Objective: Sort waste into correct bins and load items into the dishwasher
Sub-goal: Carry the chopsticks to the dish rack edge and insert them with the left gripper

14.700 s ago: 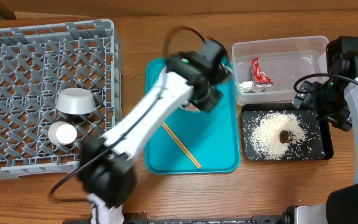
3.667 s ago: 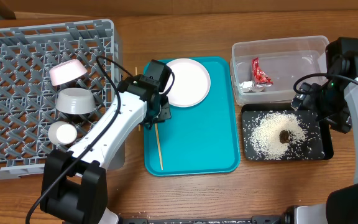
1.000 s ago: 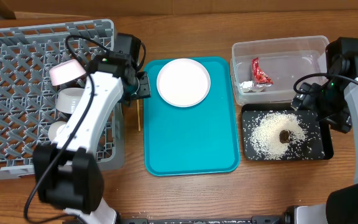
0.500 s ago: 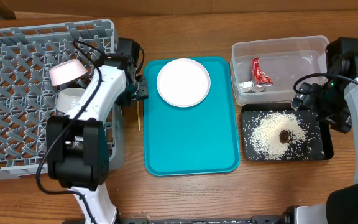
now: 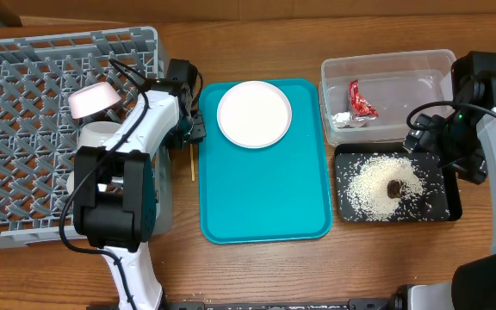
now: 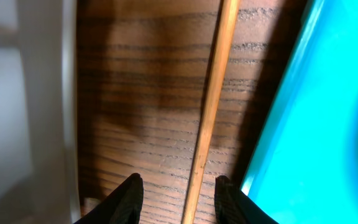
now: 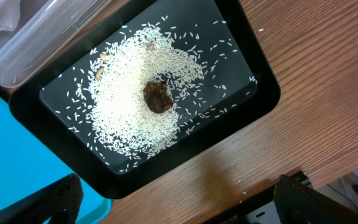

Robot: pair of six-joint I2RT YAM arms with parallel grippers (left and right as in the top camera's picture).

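A thin wooden chopstick (image 5: 193, 162) lies on the table between the grey dish rack (image 5: 24, 60) and the teal tray (image 5: 265, 198). My left gripper (image 5: 194, 129) is open over it; in the left wrist view the chopstick (image 6: 210, 106) runs between the open fingers (image 6: 179, 198), untouched. The large white plate (image 5: 254, 114) sits on the teal tray. The rack holds the small pink bowl (image 5: 91, 99), the other bowl (image 5: 100, 134) and the cup (image 5: 77, 182), which my arm partly hides. My right gripper (image 7: 185, 202) is open and empty beside the black tray (image 7: 253, 106).
The clear tub (image 5: 403, 65) at the back right holds the red-and-silver wrapper (image 5: 360, 99). The black tray (image 5: 442, 202) in front of it holds rice (image 5: 373, 185) and the brown lump (image 5: 395, 188). The lump also shows in the right wrist view (image 7: 158, 98).
My left arm's elbow has swung back toward the rack while its gripper has come down over the chopstick by the tray's edge. The right arm has not moved.
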